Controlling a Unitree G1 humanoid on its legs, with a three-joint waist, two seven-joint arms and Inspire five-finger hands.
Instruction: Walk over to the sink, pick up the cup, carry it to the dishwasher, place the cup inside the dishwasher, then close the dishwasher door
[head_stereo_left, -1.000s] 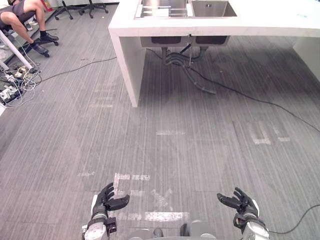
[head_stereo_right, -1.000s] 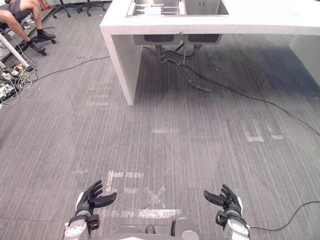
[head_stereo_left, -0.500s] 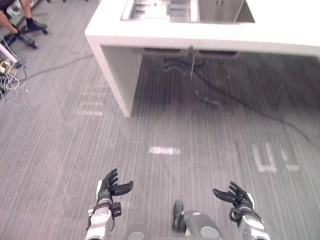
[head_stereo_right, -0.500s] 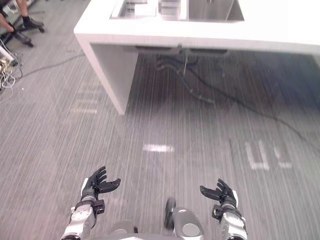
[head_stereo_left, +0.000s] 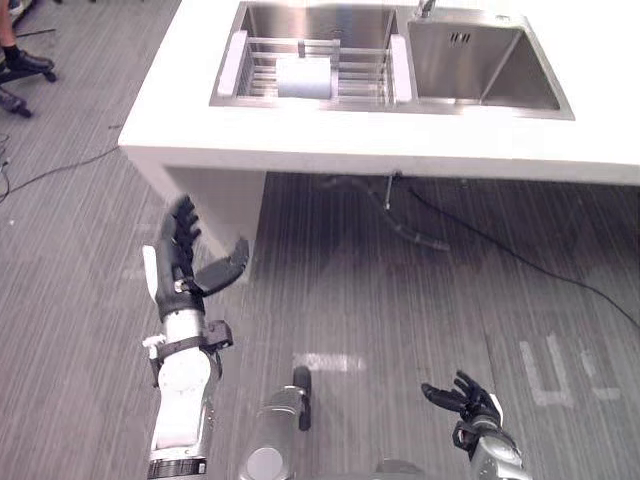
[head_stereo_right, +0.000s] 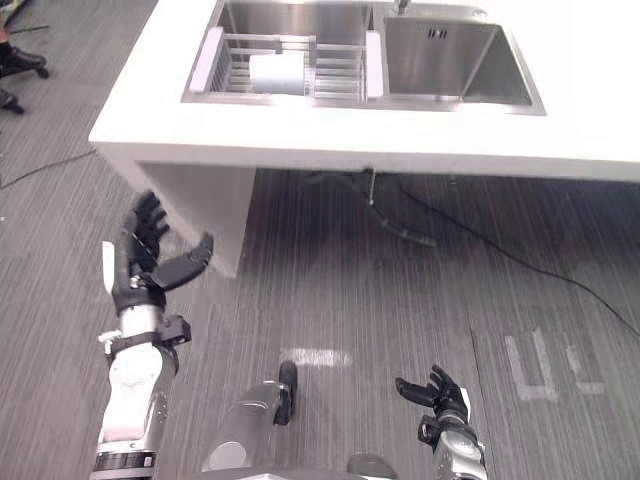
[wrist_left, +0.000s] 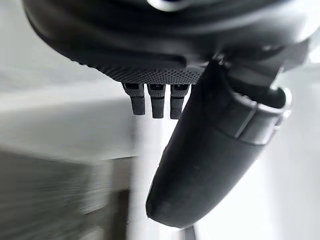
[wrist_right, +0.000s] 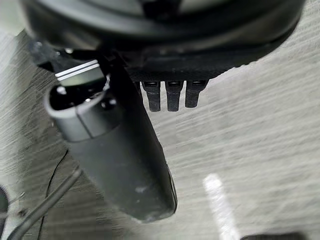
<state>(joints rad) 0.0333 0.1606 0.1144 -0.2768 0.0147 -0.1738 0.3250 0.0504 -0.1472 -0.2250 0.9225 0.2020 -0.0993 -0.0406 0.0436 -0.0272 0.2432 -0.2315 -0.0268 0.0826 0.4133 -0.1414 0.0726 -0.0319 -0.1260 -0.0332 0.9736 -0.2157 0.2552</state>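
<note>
The cup (head_stereo_left: 303, 76), a white cylinder, lies on its side in a wire rack (head_stereo_left: 360, 72) in the left basin of the sink (head_stereo_left: 485, 75), which is set in a white counter (head_stereo_left: 400, 135). Its mouth and any handle cannot be made out. The tap (head_stereo_left: 428, 7) is cut off by the top edge. Dark hoses (head_stereo_left: 405, 215) hang beneath the counter, their upper ends hidden by its front edge. The left hand (head_stereo_left: 180, 262) is raised before the counter's corner, fingers straight and spread, thumb out, holding nothing and well apart from the cup. The right hand (head_stereo_left: 468, 402) hangs low over the grey floor (head_stereo_left: 400, 300), fingers relaxed and apart, empty. At the upper left a person's shoe (head_stereo_left: 22, 62) shows, the leg cut off
</note>
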